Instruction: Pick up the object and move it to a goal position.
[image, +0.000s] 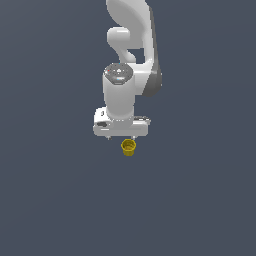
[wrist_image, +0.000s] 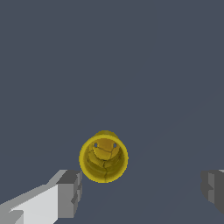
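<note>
The object is a small yellow cup (image: 128, 147) with a round rim, standing upright on the dark grey floor. In the wrist view the yellow cup (wrist_image: 103, 157) shows from above, its rim wide and its inside visible. My white gripper (image: 120, 137) hangs just above it, slightly toward the exterior view's left. Its jaws stand wide apart and hold nothing. In the wrist view the gripper (wrist_image: 142, 188) shows two grey fingertips (wrist_image: 70, 192), one on each side, and the cup lies close to one of them, not touching.
The white arm (image: 131, 45) rises behind the gripper toward the top of the exterior view. A flat dark grey floor (image: 55, 200) lies all around.
</note>
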